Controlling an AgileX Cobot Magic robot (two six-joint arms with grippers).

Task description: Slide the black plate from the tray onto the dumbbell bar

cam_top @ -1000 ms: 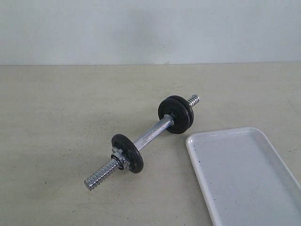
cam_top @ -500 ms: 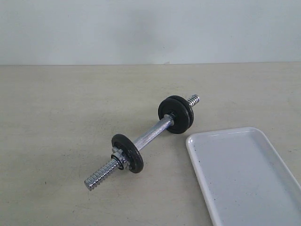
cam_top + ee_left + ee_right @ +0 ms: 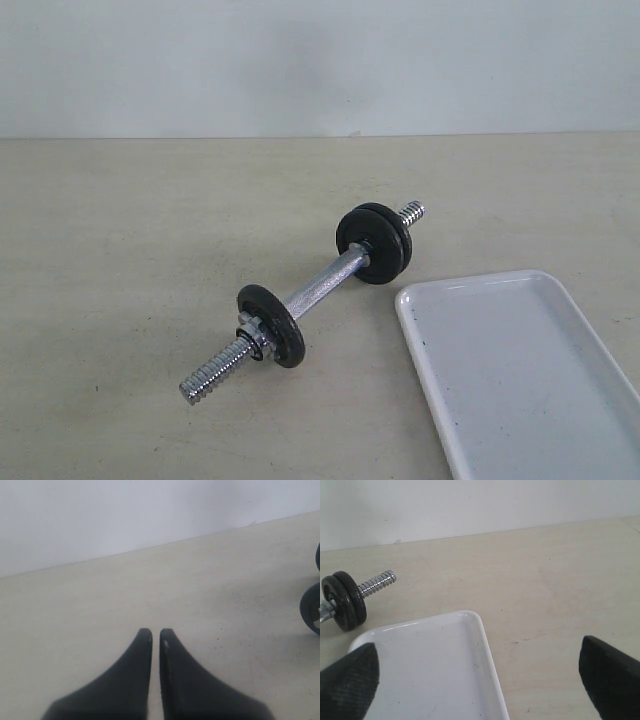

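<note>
The dumbbell bar [image 3: 320, 283] lies slantwise on the table, with a pair of black discs [image 3: 375, 243] at its far end. Near its front threaded end sit one black disc [image 3: 270, 325] and a chrome nut [image 3: 250, 330]. To its right the white tray [image 3: 510, 370] shows only dark specks; no loose black plate is in view on it. Neither gripper appears in the exterior view. My left gripper [image 3: 155, 632] is shut over bare table, a disc edge [image 3: 311, 607] off to one side. Spread wide, my right gripper [image 3: 477, 647] stands open above the tray [image 3: 420, 670], holding nothing.
A pale wall stands behind the beige table. The tray runs out of the exterior view at the lower right. In the right wrist view the bar's threaded tip [image 3: 377, 583] and paired discs [image 3: 345, 600] lie beyond the tray's corner.
</note>
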